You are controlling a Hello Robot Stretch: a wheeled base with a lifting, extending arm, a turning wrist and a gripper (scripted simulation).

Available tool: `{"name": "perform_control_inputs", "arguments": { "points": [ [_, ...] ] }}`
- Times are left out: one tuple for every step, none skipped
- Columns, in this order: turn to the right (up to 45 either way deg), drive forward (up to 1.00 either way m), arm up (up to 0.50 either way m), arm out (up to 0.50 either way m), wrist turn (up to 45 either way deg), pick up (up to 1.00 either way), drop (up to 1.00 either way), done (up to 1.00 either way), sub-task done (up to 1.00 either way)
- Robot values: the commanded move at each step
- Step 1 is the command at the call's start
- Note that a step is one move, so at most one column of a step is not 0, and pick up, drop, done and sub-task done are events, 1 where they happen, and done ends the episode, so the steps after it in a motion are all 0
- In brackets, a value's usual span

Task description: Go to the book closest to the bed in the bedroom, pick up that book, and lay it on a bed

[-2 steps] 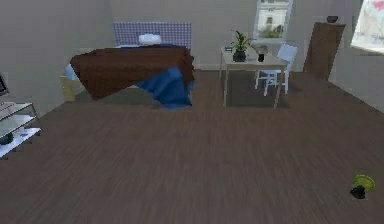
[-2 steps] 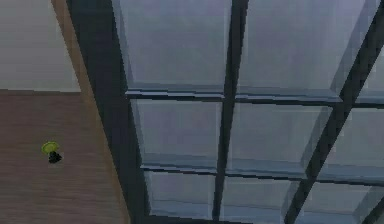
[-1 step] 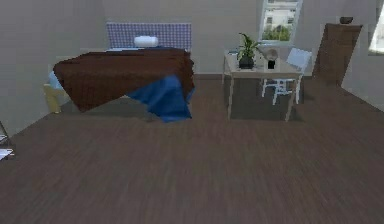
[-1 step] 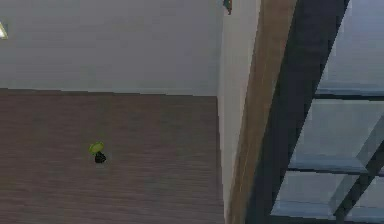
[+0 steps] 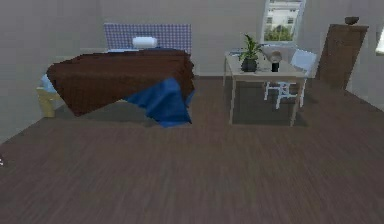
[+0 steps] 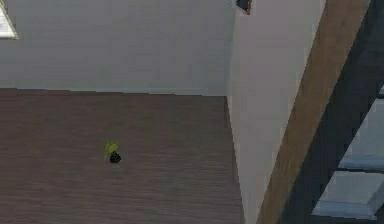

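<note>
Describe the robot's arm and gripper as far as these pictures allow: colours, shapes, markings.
Their colours, shapes and markings cannot be told from these pictures. The arm side view takes in a dark brown plank floor, a pale wall corner and a small green-and-black object lying on the floor.

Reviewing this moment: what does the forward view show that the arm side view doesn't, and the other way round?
Forward view: a bed under a brown cover with a blue sheet, a table with a potted plant, a white chair and a dark cabinet. Arm side view: a small green-and-dark thing near a wall corner. Both: dark plank floor and pale walls.
</note>
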Motion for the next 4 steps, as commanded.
{"name": "perform_control_inputs", "arguments": {
  "points": [
    [-45.0,0.0,0.0,0.0,0.0,0.0,0.0,0.0,0.0],
    [-39.0,0.0,0.0,0.0,0.0,0.0,0.0,0.0,0.0],
    [-3.0,0.0,0.0,0.0,0.0,0.0,0.0,0.0,0.0],
    [0.0,1.0,0.0,0.0,0.0,0.0,0.0,0.0,0.0]
  ]
}}
